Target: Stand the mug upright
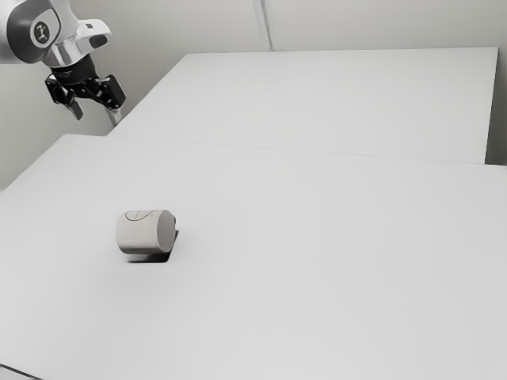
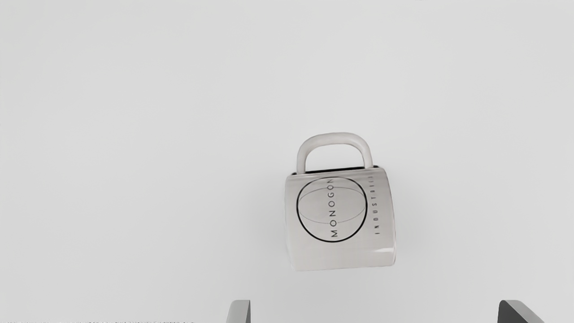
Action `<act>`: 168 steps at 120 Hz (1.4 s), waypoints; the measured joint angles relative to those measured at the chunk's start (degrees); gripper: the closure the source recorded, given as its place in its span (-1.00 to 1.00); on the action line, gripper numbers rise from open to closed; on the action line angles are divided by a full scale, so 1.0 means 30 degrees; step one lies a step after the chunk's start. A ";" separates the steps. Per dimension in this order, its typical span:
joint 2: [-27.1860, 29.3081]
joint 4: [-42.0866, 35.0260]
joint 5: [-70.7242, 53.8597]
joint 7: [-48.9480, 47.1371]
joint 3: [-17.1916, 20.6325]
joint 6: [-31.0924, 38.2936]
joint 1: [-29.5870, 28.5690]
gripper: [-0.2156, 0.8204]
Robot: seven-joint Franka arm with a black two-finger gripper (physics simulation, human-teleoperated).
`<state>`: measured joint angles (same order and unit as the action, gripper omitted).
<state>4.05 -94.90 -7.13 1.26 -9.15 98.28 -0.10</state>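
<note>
The gripper (image 1: pixel 95 115) hangs high at the exterior view's upper left, well apart from the mug. A light grey mug (image 1: pixel 144 232) lies on its side on the white table (image 1: pixel 317 277), one flat round end facing the exterior view's right. In the wrist view the mug (image 2: pixel 338 220) shows its handle, a circle logo and lettering that runs sideways. The gripper (image 2: pixel 374 312) stands open, its two fingers wide apart with nothing between them. Whether the mug's mouth faces the exterior view's right, I cannot tell.
Behind the table, another white surface (image 1: pixel 333 103) stretches toward the wall. A thin dark line (image 1: pixel 20 371) crosses the exterior view's lower left corner.
</note>
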 joint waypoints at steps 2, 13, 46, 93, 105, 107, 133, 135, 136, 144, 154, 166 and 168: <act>0.0005 -0.0015 -0.0003 -0.0053 0.0000 0.0006 -0.0029 -0.58; 0.0016 -0.0123 -0.0028 -0.0323 0.0002 0.0033 -0.0171 -0.58; -0.0040 -0.0842 0.0637 -0.0920 -0.0208 -0.0035 -0.2153 -0.58; -0.3901 -0.1546 0.7648 0.0154 -0.0295 -0.0818 -0.7133 -0.58; -0.5052 -0.1551 0.9553 0.0921 -0.0291 -0.0880 -0.7256 -0.58; -0.5213 -0.1563 0.9866 0.1048 -0.0290 -0.0890 -0.7305 -0.58; -0.7152 -0.1736 1.2442 0.2701 -0.0306 -0.0984 -0.7869 -0.58; -0.7277 -0.1739 1.2592 0.2827 -0.0310 -0.0988 -0.7904 -0.58; -0.7336 -0.1739 1.2669 0.2890 -0.0311 -0.0990 -0.7922 -0.58; -0.7876 -0.1710 1.3266 0.3385 -0.0318 -0.0996 -0.8056 -0.58; -0.8412 -0.1676 1.3984 0.3996 -0.0319 -0.0999 -0.8177 -0.58; -0.8925 -0.1681 1.4789 0.4645 -0.0320 -0.0992 -0.8263 -0.58; -0.8983 -0.1694 1.4930 0.4743 -0.0320 -0.0992 -0.8273 -0.58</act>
<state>-22.90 -99.98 37.66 15.49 -10.11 95.31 -24.92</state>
